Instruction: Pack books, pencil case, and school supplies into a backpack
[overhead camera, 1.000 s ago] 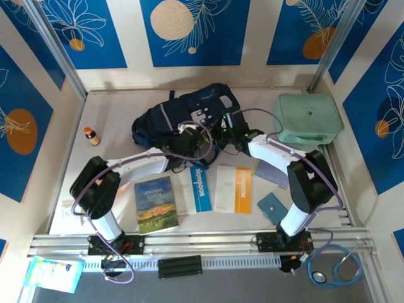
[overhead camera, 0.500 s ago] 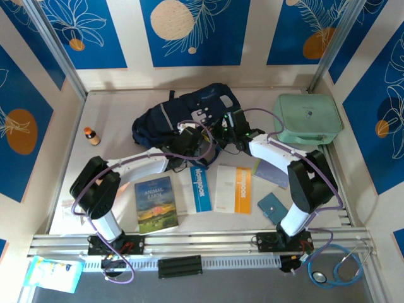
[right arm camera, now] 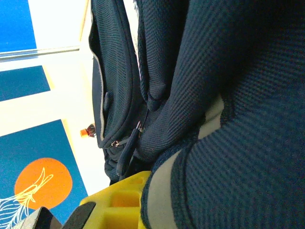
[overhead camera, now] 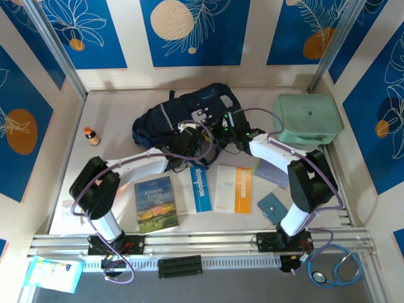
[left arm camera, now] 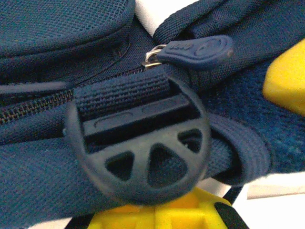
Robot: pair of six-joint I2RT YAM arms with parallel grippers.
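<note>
Navy backpack (overhead camera: pixel 154 123) lies slumped at the back-centre of the desk (overhead camera: pixel 113 107), grey-patched pocket facing up. In front, flat in a row: green Animal Farm paperback (overhead camera: pixel 155 204), blue-banded white book (overhead camera: pixel 199 188), orange-banded white book (overhead camera: pixel 233 189), then the teal booklet (overhead camera: pixel 273 207), tilted, furthest right.

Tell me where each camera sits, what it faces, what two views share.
Top external: above and behind the bases, looking down at the table; both arms show, left claw and right claw at the backpack.
Left wrist: against the backpack's buckle; yellow fingers at the edges.
Right wrist: against backpack fabric, facing the bottle; yellow finger below.
Shared: backpack throughout; bottle in top and right wrist.
</note>
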